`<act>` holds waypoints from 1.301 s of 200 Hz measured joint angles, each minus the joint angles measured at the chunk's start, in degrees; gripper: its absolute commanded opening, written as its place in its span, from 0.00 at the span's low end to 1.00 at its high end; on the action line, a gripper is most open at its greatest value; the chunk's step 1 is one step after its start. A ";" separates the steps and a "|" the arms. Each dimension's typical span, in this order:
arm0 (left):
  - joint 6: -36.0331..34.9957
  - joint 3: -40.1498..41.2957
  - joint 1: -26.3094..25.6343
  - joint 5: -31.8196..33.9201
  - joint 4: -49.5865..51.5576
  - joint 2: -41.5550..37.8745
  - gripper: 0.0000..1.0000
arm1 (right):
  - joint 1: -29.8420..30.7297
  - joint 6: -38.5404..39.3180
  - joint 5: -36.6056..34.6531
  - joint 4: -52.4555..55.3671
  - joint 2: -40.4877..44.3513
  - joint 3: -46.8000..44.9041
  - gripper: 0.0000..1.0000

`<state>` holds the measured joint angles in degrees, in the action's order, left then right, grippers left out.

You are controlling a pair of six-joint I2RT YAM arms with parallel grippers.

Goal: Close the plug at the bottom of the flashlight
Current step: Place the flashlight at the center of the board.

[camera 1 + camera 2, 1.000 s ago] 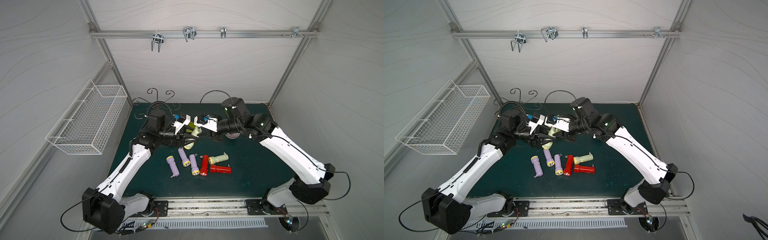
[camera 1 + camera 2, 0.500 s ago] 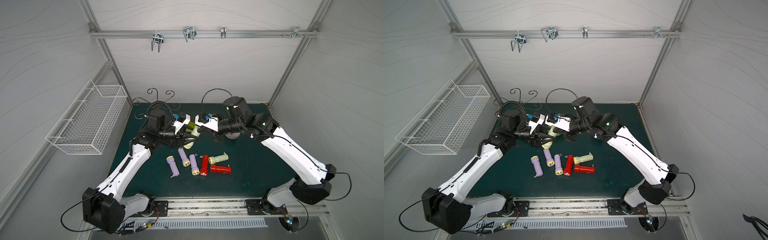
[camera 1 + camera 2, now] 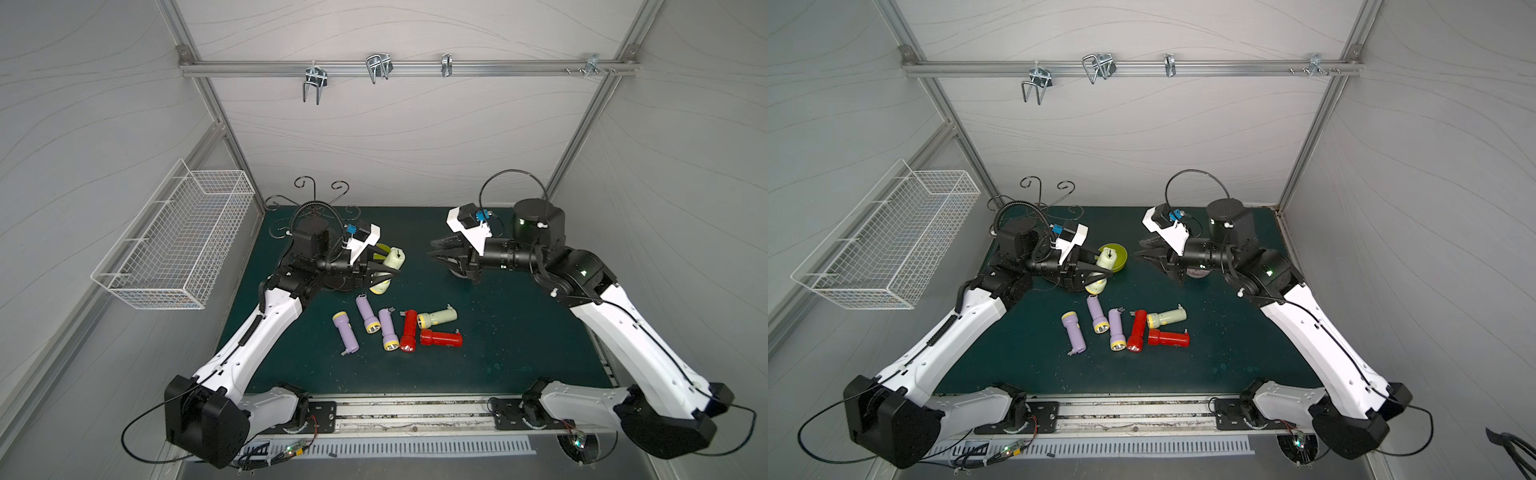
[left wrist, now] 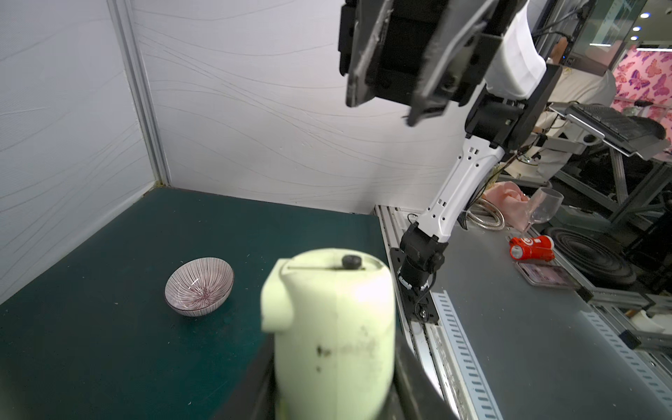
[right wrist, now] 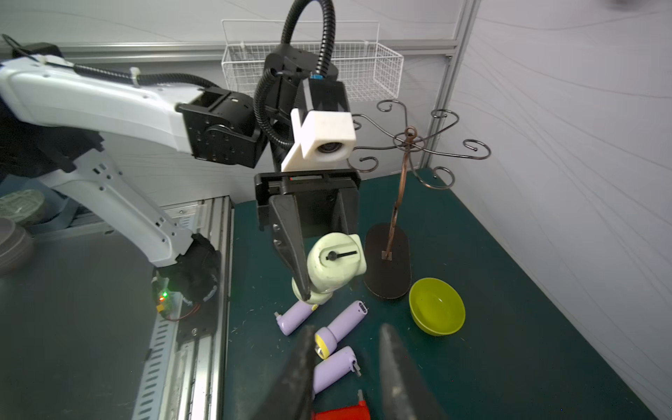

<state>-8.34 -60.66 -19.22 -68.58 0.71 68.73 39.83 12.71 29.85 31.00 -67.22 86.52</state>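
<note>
Starting at the left edge of a top view: got a wire basket (image 3: pixel 174 237) on the wall, then a curly hook stand (image 3: pixel 316 199), base blocked by the left arm (image 3: pixel 266 328). Just left of centre, spotted the left gripper (image 3: pixel 386 269) pinching the pale green flashlight (image 3: pixel 394 259) round the body, tail tilted up toward the right. Can only catch a sliver of its yellow head below the jaws. Get the plug (image 5: pixel 336 255) better from the right wrist view: lying flat across the tail face, but can't say if fully seated. Barely see a green bowl (image 3: pixel 381 250) behind it. Below centre, counted six loose flashlights (image 3: pixel 409 330) on the mat (image 3: pixel 519 340), clear of both grippers. Right of centre, found the right gripper (image 3: pixel 434 251), jaws spread, holding nothing. Only get a sliver of a striped bowl (image 3: pixel 1196 273) under the right arm (image 3: pixel 623 332).
</note>
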 measured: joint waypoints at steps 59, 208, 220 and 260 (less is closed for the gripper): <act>20.00 0.68 -3.04 14.67 -11.98 3.21 0.00 | -0.96 -17.31 0.74 -11.74 0.13 -13.14 0.73; 36.68 0.81 -11.23 38.40 -17.77 1.70 0.00 | 6.29 -33.46 -16.98 -13.90 -3.98 -14.93 0.81; 36.83 0.94 -11.56 38.91 -17.77 1.73 0.00 | 6.43 -34.25 -16.96 -13.99 -4.31 -14.93 0.80; 37.51 1.11 -12.02 39.67 -18.49 2.05 0.00 | 6.78 -36.26 -15.52 -15.87 -6.14 -14.91 0.73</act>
<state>29.17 -59.55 -31.24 -28.91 -17.78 70.78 46.61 -23.55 14.33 15.14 -73.36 71.61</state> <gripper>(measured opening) 0.402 0.744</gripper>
